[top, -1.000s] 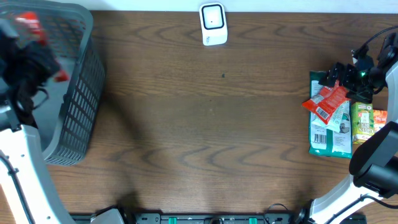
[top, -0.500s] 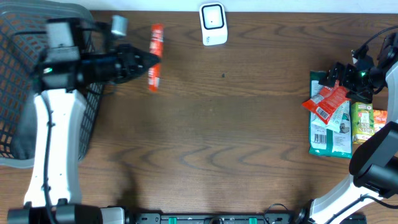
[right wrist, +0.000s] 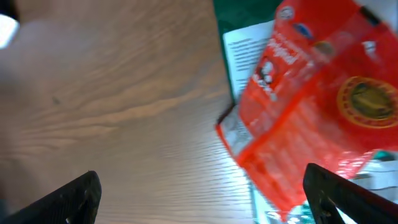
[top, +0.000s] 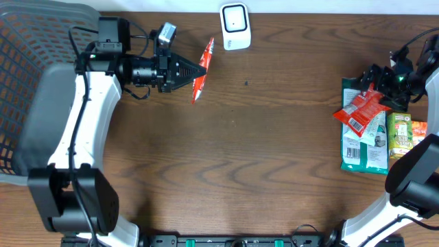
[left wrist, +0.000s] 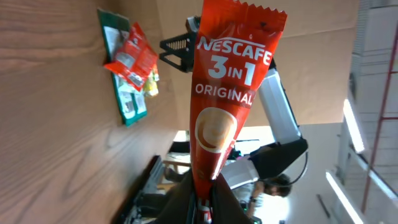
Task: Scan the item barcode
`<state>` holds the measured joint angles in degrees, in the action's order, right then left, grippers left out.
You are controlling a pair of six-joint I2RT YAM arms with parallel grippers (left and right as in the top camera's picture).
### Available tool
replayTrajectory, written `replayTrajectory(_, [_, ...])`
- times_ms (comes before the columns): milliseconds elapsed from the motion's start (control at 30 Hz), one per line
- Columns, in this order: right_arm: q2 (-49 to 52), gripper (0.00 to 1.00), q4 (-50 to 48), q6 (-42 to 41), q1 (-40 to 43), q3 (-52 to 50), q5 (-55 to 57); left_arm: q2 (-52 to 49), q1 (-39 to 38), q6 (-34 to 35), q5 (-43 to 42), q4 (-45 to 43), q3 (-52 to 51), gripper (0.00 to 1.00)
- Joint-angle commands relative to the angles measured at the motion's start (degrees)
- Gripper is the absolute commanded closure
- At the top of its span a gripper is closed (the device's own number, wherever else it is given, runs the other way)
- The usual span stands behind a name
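— red coffee stick [top: 208, 49] is up off the table [top: 240, 151], pinched in your left gripper [top: 201, 71], jaws pressed tight on it. it's hanging just beside the scanner [top: 235, 26], a bit toward the basket [top: 41, 27] side and nearer the robot. close, but not in front of the window yet imo.

— yeah, and from above you see it nearly edge-on, so i can't tell which face points at the scanner. left wrist view shows the printed front with the logo, and i can't spot a barcode on that side. if the code's on the back or hidden in the pinch, you'll wave it around and get no beep.

— other thing: the grip's on a thin, slick-looking strip. swing the wrist fast and my guess is the stick swivels in the pinch or slides out. then it's flat on the wood and you're re-grabbing it.

— also watch the scanner itself. it's a small unit standing at the far edge. nose in too close and you could tip it or shove it off the back.

— your right gripper [right wrist: 202, 193] is spread wide and holding nothing, hovering over the heap of packets [top: 363, 130] on the other side, well apart from all this. only risk there is it dropping onto the red packet [right wrist: 311, 106] and dragging the pile if you move it without looking.
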<state>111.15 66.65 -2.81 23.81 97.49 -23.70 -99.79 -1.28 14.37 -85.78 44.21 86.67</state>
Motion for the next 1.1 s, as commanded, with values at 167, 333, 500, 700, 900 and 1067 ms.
replayTrajectory(167, [-0.68,0.14,-0.85,-11.72,0.33,1.01,-13.33,-0.20,-2.80,-0.50,-4.31,0.07,-0.22,0.92])
replayTrajectory(333, [-0.70,0.49,4.13,9.55,-1.22,1.01,-45.88,-0.20,-4.55,-0.50,-4.28,0.02,-0.20,0.92])
replayTrajectory(500, [-0.70,0.50,15.78,29.55,-5.79,1.01,-59.32,-0.20,-5.95,-0.50,-4.28,-0.17,-0.22,0.92])
replayTrajectory(700, [-0.70,0.46,24.00,43.82,-16.09,1.01,-60.87,-0.20,-6.91,-0.50,-4.22,-1.03,-0.20,0.92])
replayTrajectory(900, [-0.70,0.46,21.16,50.66,-25.20,1.03,-65.66,-0.20,-6.95,-0.50,-4.22,-1.01,-0.22,0.92])
replayTrajectory(1067, [-0.68,0.48,14.64,50.31,-31.15,1.03,-65.64,-0.20,-6.95,-0.04,-4.24,-0.96,-0.20,0.92])
